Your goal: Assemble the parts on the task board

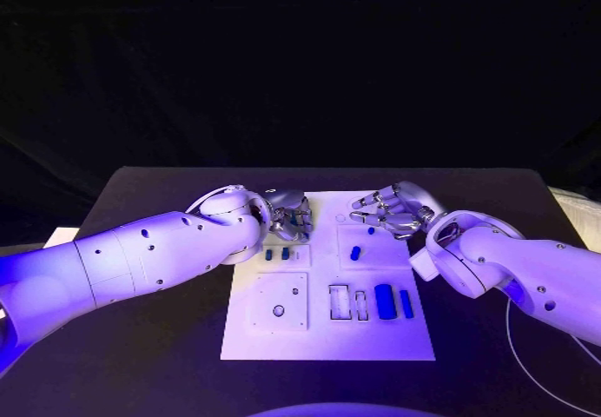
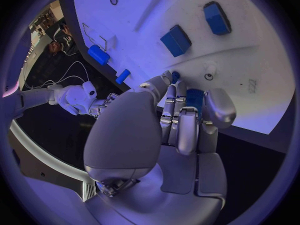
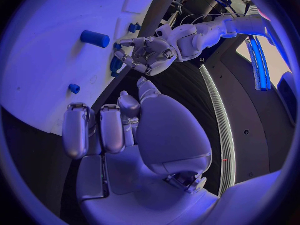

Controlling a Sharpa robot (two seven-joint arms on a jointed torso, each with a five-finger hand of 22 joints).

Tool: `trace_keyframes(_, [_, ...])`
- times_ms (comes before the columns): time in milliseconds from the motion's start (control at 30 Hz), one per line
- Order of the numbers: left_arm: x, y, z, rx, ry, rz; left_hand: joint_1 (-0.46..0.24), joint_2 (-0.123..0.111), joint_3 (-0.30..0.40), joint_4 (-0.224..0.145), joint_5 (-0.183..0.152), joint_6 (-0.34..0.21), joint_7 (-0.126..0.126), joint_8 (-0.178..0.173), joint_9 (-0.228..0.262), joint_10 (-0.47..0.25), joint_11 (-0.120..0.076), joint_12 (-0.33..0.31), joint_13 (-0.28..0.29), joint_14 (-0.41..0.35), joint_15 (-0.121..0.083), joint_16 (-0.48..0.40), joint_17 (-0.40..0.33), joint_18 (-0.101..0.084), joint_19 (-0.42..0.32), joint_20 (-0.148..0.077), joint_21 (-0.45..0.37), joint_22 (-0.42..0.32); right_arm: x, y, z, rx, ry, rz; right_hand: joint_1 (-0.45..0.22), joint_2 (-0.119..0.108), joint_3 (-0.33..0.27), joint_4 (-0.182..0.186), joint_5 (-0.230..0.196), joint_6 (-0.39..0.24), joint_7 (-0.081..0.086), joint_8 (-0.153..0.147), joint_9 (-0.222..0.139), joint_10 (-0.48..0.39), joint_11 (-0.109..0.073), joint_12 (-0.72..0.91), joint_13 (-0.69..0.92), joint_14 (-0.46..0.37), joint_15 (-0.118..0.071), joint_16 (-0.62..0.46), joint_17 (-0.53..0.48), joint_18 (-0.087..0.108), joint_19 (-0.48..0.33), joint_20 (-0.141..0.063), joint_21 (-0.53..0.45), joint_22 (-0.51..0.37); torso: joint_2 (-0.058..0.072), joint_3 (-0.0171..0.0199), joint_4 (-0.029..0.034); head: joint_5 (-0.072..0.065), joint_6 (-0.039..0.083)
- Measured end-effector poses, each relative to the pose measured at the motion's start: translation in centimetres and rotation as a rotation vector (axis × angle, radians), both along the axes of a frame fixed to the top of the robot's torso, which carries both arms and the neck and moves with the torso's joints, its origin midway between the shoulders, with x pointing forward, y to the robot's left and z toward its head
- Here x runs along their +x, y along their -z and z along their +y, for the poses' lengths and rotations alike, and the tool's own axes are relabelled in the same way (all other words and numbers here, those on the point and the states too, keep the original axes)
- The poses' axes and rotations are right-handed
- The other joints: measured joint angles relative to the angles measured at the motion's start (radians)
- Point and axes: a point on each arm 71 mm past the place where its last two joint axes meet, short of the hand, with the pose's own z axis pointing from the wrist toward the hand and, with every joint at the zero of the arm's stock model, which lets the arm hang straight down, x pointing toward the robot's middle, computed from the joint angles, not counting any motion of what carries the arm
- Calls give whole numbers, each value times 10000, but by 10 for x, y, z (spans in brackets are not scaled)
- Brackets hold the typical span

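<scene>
The head camera looks steeply down on the bench (image 1: 150, 191) from above and behind both arms, taking in the whole task board (image 1: 328, 343). Each wrist camera sits close behind its own robot hand, facing past the fingers onto the board. All three views share the board's far portion; each wrist view also catches the opposite robot hand.

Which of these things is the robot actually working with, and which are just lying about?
For the job:
task board
blue parts
left hand, a blue part between its fingers
right hand

Lying about:
white cable
black table
</scene>
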Motion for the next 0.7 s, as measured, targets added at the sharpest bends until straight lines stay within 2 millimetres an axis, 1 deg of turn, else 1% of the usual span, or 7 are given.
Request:
trace_keyframes(33, [0, 0, 0, 8, -6, -2, 52, 52, 79, -2, 0, 21, 18, -23, -15, 34, -2, -50, -18, 0, 0, 0, 0, -1, 0, 0, 0, 22, 0, 0, 0, 0, 0, 1, 0, 0, 0, 0, 0, 0, 0, 0, 0, 0, 0, 0, 0, 0, 0, 0, 0, 0, 0, 0, 0, 0, -1, 0, 0, 1, -1])
trace_keyframes(100, [0, 0, -1, 27, -27, -4, 49, 49, 99, -21, 0, 38, 34, -54, -31, 35, -3, -51, -30, 0, 0, 0, 0, 0, 0, 0, 2, 45, 0, 0, 0, 1, -1, 2, 0, 0, 0, 0, 0, 0, 0, 0, 0, 0, 0, 0, 0, 0, 0, 0, 0, 0, 0, 0, 0, 0, -2, -1, 0, 0, -4])
trace_keyframes(167, [0, 0, -1, 46, -48, -1, 101, 101, 200, -68, 0, 38, 34, -63, -50, 119, -16, -51, -41, 21, -21, 19, -1, 0, 0, 0, 72, 95, 0, 0, 0, 2, -2, 4, 0, 0, 0, 0, 0, 0, 0, 0, 0, 0, 0, 0, 0, 0, 0, 0, 0, 1, 0, 0, 0, 0, -5, 0, 0, -13, -10])
trace_keyframes(233, [1, 1, -1, 81, -67, 19, 101, 101, 228, -96, 0, 73, -1, -63, -65, 130, -26, -51, -52, 34, -34, 49, -1, -1, 36, -36, 167, 147, 0, 0, 0, 2, -3, 5, 0, 0, 0, 0, 0, 0, 0, 0, 0, 0, 0, 0, 0, 0, 0, 0, 0, 0, 0, 0, 0, 0, -8, 4, 1, -21, -22])
trace_keyframes(467, [1, 2, 0, 263, -153, 159, 102, 102, 336, -150, 0, 73, -1, -144, -97, 228, -52, -51, -53, 34, -34, 49, -2, 1, 36, -36, 286, 275, 0, 0, 0, 5, -7, 10, 0, 0, 0, 0, 0, 0, 0, 0, 0, 0, 0, 0, 0, 0, 0, 0, 1, 0, 0, 0, 0, 0, -11, 6, 8, -23, -52])
trace_keyframes(500, [1, 2, 0, 288, -163, 176, 142, 141, 336, -150, 0, 73, -1, -144, -108, 256, -80, -51, -54, 34, -34, 49, -2, -1, 54, -54, 326, 293, 0, 0, 0, 5, -9, 11, 0, 0, 0, 0, 0, 0, 0, 0, 0, 1, 0, 0, 0, 0, 0, 0, 1, 0, 0, 0, 0, 0, -11, 6, 8, -23, -53])
trace_keyframes(700, [2, 1, -1, 382, -187, 233, 142, 141, 375, -189, 0, 73, -1, -200, -138, 302, -55, -51, -64, 34, -34, 49, -3, -1, 71, -72, 389, 344, 0, 0, 1, 11, -18, 18, 0, 0, 0, 0, 0, 0, 0, 0, 0, 1, 1, 0, 0, 0, 0, 0, 1, 0, 1, 0, 0, 0, -6, 6, 0, -33, -53])
